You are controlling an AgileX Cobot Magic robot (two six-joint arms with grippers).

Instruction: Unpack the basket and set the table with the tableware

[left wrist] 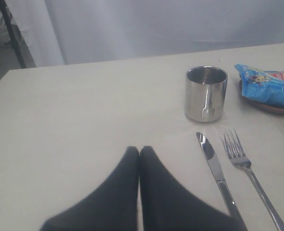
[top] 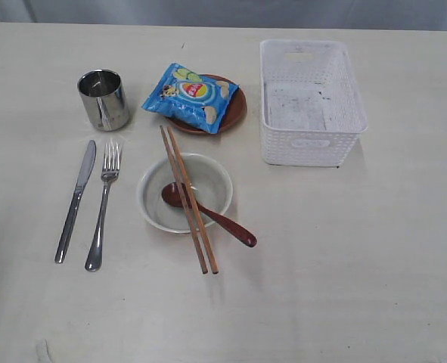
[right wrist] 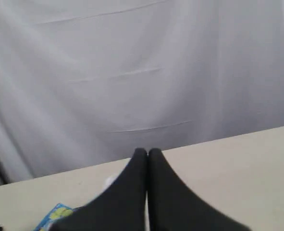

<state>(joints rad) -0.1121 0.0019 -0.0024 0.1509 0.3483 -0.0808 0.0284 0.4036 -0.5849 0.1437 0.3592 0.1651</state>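
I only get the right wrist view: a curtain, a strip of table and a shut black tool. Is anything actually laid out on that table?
Observer: Yes. The exterior view shows a pale bowl with two wooden chopsticks lying across it.
Operator: Has the basket been unpacked, then?
Observer: It looks so. It stands upright with nothing inside, only its bare, speckled floor showing.

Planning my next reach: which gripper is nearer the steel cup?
Left, likely. The left gripper has the steel cup just ahead of it; the right gripper sees no cup, mostly curtain.
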